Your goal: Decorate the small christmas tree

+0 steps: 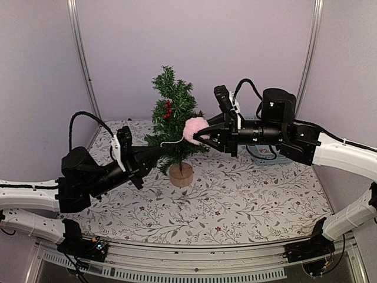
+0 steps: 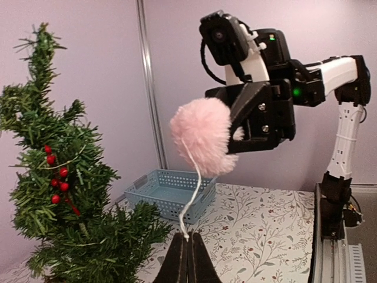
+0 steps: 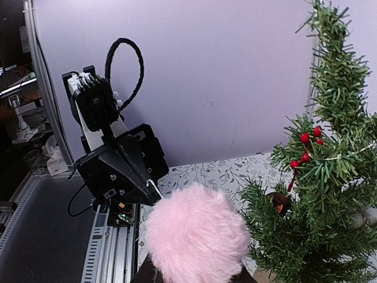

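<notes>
Tree (image 1: 175, 124) upright, pointed tip skyward

Enclosed bench booth, even diffuse light, no hard shadows.
Pale lavender wall panels (image 1: 194, 53) at the back and sides. A grey metal upright (image 1: 82, 59) at 11 o'clock, a second upright (image 1: 309, 53) at 1 o'clock. The table cover (image 1: 235, 194) is white with a leafy vine print. An aluminium rail (image 1: 194, 263) at 6 o'clock. A pale blue perforated basket (image 2: 171, 194) at 2 o'clock.
</notes>
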